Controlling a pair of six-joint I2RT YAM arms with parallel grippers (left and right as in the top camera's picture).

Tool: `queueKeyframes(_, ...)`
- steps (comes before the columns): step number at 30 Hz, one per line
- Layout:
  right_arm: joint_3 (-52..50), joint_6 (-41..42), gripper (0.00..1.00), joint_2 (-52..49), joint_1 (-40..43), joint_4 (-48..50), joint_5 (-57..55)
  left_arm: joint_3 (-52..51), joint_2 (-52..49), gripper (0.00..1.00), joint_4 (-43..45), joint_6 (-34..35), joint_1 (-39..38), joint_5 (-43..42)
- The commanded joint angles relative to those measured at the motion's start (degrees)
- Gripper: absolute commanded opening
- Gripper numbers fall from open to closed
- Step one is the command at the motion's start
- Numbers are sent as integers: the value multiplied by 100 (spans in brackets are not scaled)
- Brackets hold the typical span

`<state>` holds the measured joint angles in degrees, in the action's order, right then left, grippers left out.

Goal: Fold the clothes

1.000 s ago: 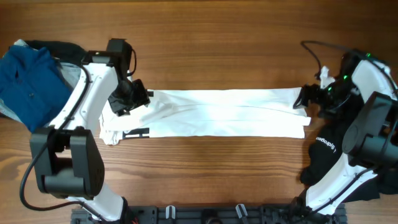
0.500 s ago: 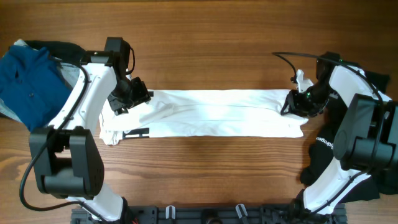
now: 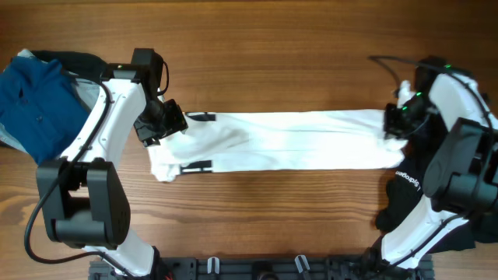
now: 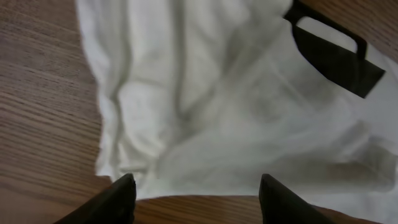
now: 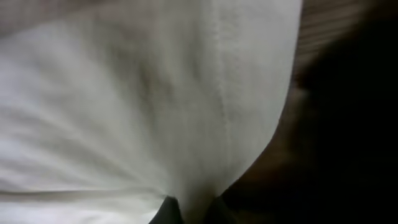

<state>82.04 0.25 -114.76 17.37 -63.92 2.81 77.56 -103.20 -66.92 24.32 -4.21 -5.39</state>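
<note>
Risking a lopsided pull

Our right gripper (image 5: 189, 213) clamps one end of the white T-shirt (image 3: 296, 140). Our left gripper (image 4: 196, 193) hangs with fingers apart above the bunched opposite end. Pulling alone could drag it onto the black garment (image 3: 424, 194) beside us.

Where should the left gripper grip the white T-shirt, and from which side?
Grip the white T-shirt at its rumpled left end, coming from the left along the strip. The right gripper pinches the far end, so the layers lie stretched lengthwise; the open left gripper faces that edge.
</note>
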Motion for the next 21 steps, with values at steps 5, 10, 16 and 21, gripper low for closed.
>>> queueKeyframes(5, 1082, 271, 4, -83, -271, -758, -302, -31, 87, 64, -2, -4, 33, 105)
queueKeyframes(10, 1084, 321, 4, -85, -1274, -990, -254, -31, 87, 64, 4, -4, 33, 105)
queueKeyframes(16, 1016, 758, 4, -98, -2575, -1178, 9, -31, 87, 65, 22, -4, 37, 103)
queueKeyframes(21, 1014, 920, 5, -116, -3344, -844, 219, -31, 87, 65, 20, -4, 37, 103)
